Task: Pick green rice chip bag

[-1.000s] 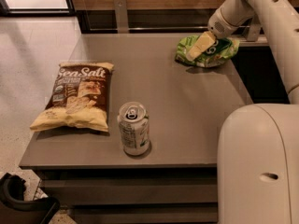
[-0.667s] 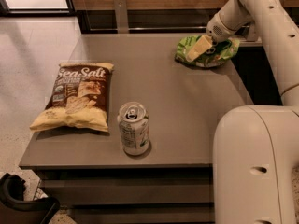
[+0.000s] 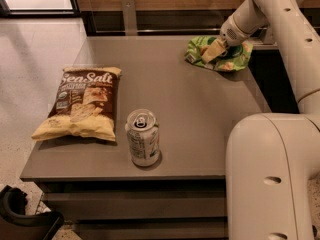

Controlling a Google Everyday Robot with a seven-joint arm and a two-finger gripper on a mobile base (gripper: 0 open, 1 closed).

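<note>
One green rice chip bag (image 3: 239, 58) lies crumpled at the far right corner of the table (image 3: 190, 109), close to the right-hand edge. The gripper (image 3: 212, 51) is down on the bag's left portion, in contact with or pressed into the foil. It is closing, but whether it has any hold of the bag cannot be told from this view. The arm (image 3: 280, 19) reaches in from the right, above the bag.

Well apart from this, a soda can (image 3: 143, 138) stands upright near the front edge. A brown-and-yellow Sea Salt bag (image 3: 80, 104) lies flat at the front left. Neither is in the way of a lift.

Risks, as judged:
- The foil is thin and slippery. A pinch on a loose fold alone could slip out on the lift.
- The bag sits near the table edge. Any sideways push from the gripper could slide it off the right side.
- Closing too hard would likely crush the chips inside.
</note>
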